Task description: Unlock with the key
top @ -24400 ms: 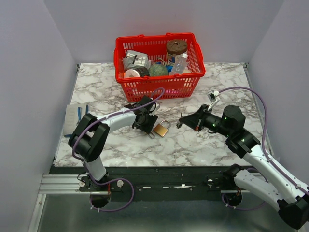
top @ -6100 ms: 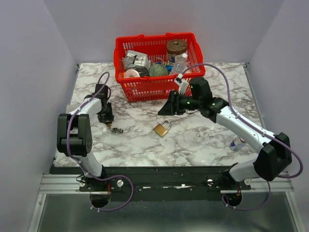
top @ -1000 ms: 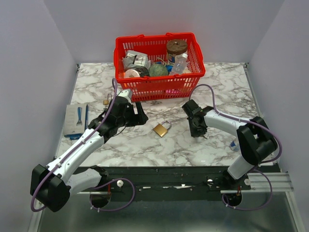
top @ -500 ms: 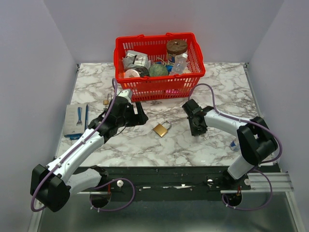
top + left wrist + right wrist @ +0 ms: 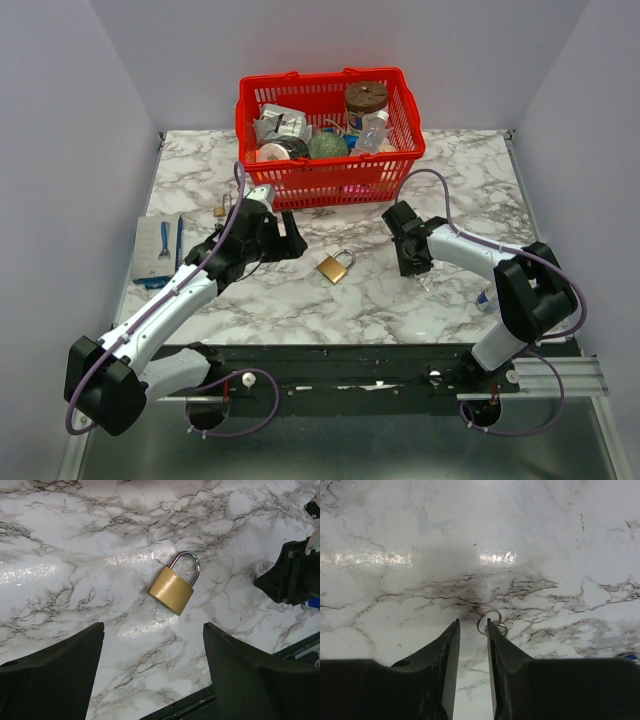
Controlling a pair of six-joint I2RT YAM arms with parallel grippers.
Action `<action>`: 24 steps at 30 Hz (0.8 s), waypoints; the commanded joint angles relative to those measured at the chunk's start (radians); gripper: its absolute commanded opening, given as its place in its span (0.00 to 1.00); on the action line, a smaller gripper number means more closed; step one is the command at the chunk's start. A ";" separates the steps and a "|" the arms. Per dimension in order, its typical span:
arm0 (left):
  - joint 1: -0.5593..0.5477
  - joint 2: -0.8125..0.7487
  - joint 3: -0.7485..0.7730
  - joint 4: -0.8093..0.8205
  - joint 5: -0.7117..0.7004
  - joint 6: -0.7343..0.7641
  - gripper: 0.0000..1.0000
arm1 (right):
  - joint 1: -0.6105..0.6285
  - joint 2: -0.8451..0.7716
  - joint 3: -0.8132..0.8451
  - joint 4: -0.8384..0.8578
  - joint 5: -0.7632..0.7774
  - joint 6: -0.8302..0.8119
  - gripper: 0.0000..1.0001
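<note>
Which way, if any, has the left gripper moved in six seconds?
Yes: the left gripper moved right, from beyond the red basket's left corner to its front, nearer the padlock.

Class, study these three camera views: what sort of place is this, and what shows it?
Most likely a robot lab test cell: a left arm and right arm bolted at a marble-patterned table, plain walls enclosing it, and props laid out, a brass padlock and a red basket of oddments.
</note>
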 commanded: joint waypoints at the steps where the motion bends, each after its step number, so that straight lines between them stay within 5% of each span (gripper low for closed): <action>1: -0.007 0.000 0.008 0.024 -0.021 -0.006 0.88 | -0.013 -0.015 -0.022 0.029 0.035 -0.014 0.36; 15: -0.007 -0.020 0.008 0.004 -0.026 -0.012 0.88 | -0.023 0.059 0.013 0.020 -0.009 -0.020 0.28; 24: -0.007 -0.058 0.005 0.001 -0.024 -0.016 0.88 | -0.025 0.036 -0.001 0.012 -0.066 -0.004 0.01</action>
